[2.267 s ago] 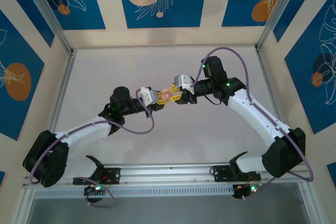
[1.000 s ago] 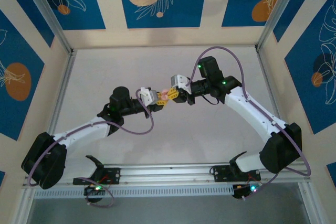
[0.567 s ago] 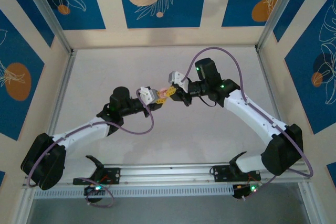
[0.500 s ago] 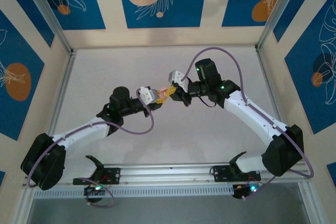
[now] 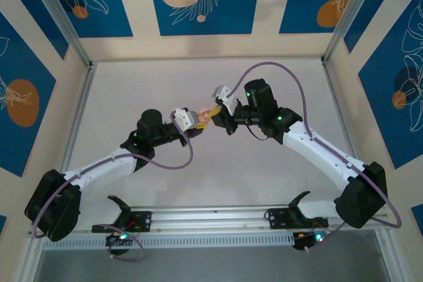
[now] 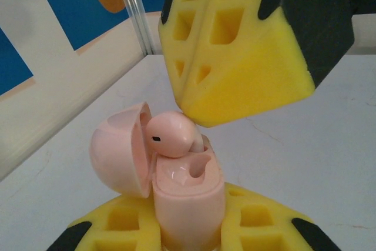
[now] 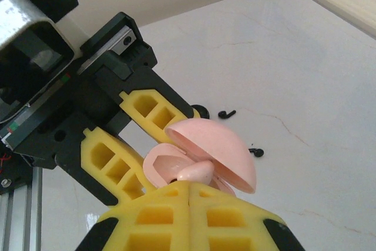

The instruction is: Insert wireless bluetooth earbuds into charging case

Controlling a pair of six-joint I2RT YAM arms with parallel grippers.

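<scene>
The left fingers [image 6: 247, 218] are clamped on the lower body of the pink charging case [image 6: 188, 201]. They hold it upright above the table [image 6: 329, 145], mouth upward, with the lid [image 6: 114, 151] swung back on its hinge. The right fingers [image 6: 205, 80] are pressed together, and their tip bears on a pink earbud [image 6: 170, 136] from the side and slightly above. Whether the tip pinches the stem or merely pushes on the bud cannot be told.

The earbud sits at the mouth of the case on the hinge side, its rounded head against or just beside the inner face of the lid. The stem is hidden behind the head, so its axis cannot be confirmed. A second socket [image 6: 191, 171], on the side of the case away from the lid, is empty.

The governing relation is slanted: right fingers to the side and slightly above, case below, and the stem to be aligned with its socket. Seating likely calls for a straight downward press by the right arm while the left arm steadies the case. A tilted bud may jam against the lid.
</scene>
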